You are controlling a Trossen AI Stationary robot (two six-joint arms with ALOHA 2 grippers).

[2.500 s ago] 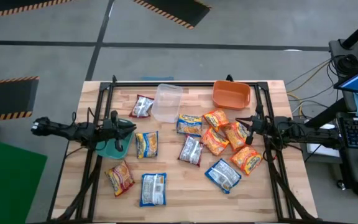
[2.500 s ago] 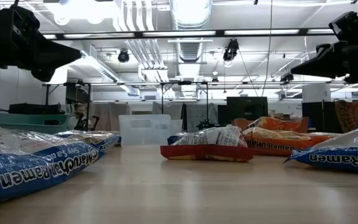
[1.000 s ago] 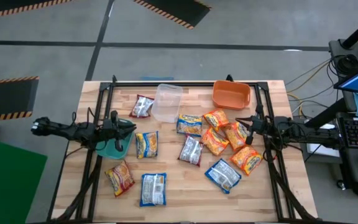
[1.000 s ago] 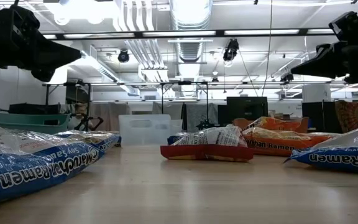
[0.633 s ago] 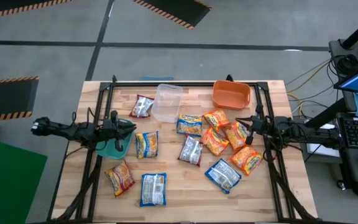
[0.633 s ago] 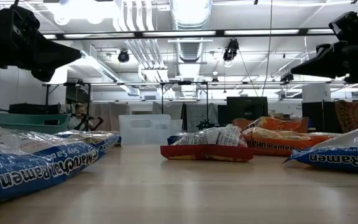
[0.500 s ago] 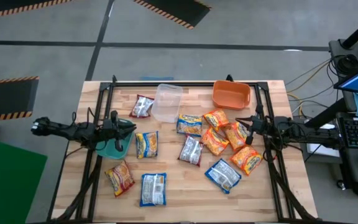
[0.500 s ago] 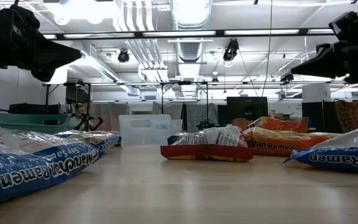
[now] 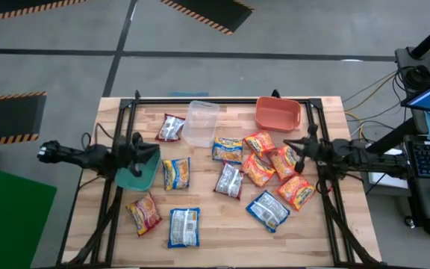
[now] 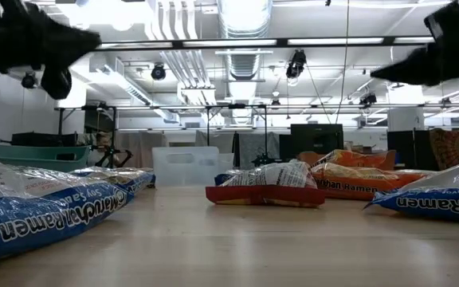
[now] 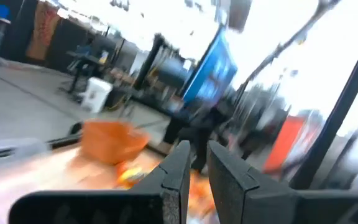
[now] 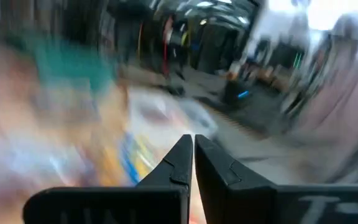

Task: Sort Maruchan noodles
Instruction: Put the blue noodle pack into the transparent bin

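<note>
Flat plastic Maruchan noodle packets [image 9: 230, 178] lie scattered across the wooden tabletop [image 9: 215, 239]. Clear plastic bin [image 9: 200, 123] and orange bin [image 9: 278, 113] sit toward 12 o'clock, teal bin [image 9: 140, 175] at 9. Left pincer [image 11: 192, 163] nearly together; right pincer [image 12: 192, 151] together. The low view alone shows both raised.

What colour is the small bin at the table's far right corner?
Orange: the small plastic bin shows best in the high view.

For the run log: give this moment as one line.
left hand: shut, empty, over teal bin | right hand: shut, empty, above orange packets | noodles unsorted
</note>
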